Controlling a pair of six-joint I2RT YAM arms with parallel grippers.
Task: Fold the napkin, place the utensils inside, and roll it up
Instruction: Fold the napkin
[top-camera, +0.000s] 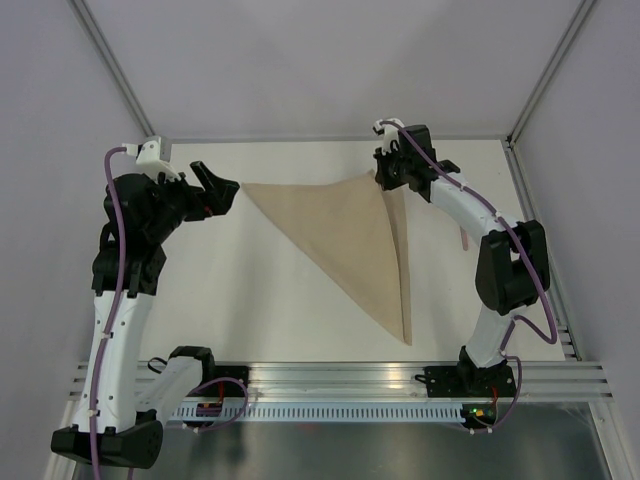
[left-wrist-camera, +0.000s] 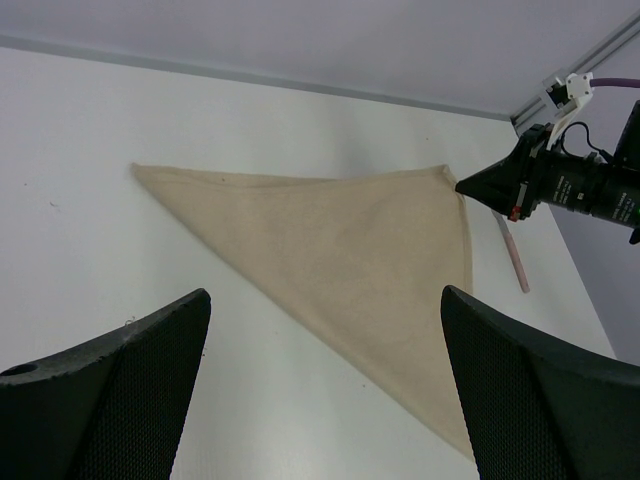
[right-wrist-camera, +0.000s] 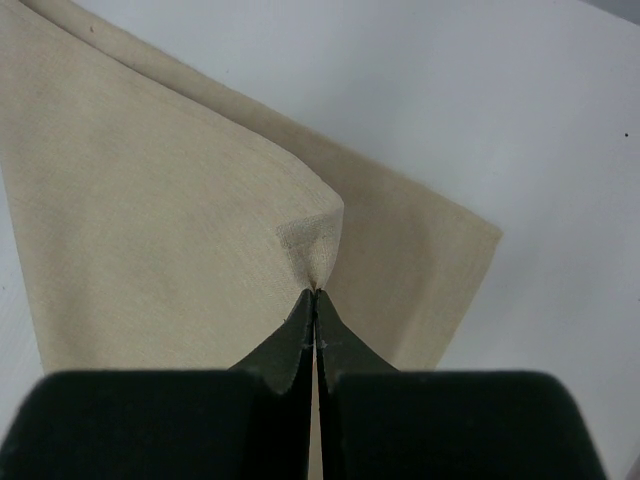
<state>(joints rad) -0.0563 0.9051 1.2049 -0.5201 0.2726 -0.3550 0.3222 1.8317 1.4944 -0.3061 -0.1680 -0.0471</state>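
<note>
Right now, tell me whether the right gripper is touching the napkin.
Touching. The right wrist view shows the right gripper shut, its tips pinching a raised corner of the napkin.

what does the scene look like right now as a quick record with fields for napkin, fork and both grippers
napkin: beige, being folded into a triangle on the white table
right gripper: shut, pinching the top layer's far right corner
left gripper: open, empty, near the napkin's far left corner
fork: pink, on the table to the right of the napkin, apart from it
stage: fold being made; fork not yet inside, nothing rolled
</note>
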